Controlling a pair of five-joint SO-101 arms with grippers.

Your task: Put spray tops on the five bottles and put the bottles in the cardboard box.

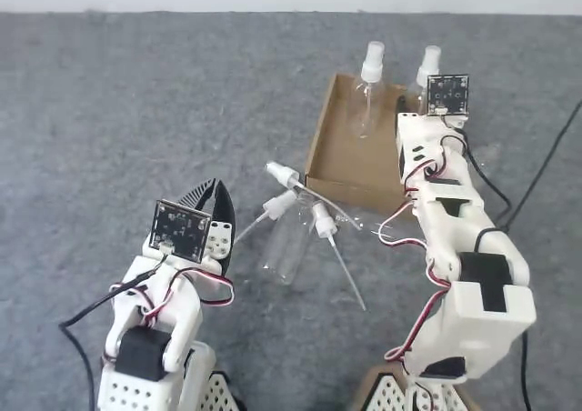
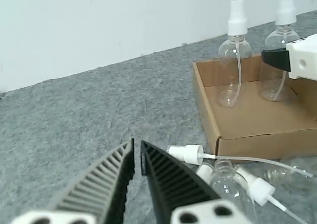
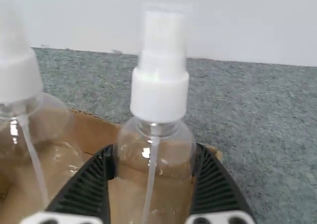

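Covering the table, a grey carpet [image 1: 136, 93] with a fuzzy, felted nap lies under everything. On it sits a shallow cardboard box [image 1: 320, 138], brown and matte, with low walls and an open top. Two round-shouldered bottles of clear, thin plastic stand upright inside, toward its far side, each with a white ribbed spray top and a fine tube running down the middle. The right gripper [image 3: 154, 157] pinches one bottle [image 3: 156, 135] at the shoulder — its black, ridged fingers [image 3: 89, 184] press against both sides of the clear wall, spread as wide as the body. The second bottle [image 3: 25, 115] stands just beside it, apart from the fingers. In the high view the white right arm [image 1: 455, 238] stretches along the box's side. On the carpet just in front of the box lies a loose bottle [image 1: 286, 238] on its side, neck open, among three loose spray tops [image 1: 282, 173] whose long thin tubes point different ways; another clear bottle [image 2: 287, 177] lies against the front wall of the box. The left gripper [image 2: 137, 147] hangs over bare carpet near this pile — its black ribbed fingers are pressed almost together, with just a narrow slit between the tapered tips, and they hold and touch nothing.
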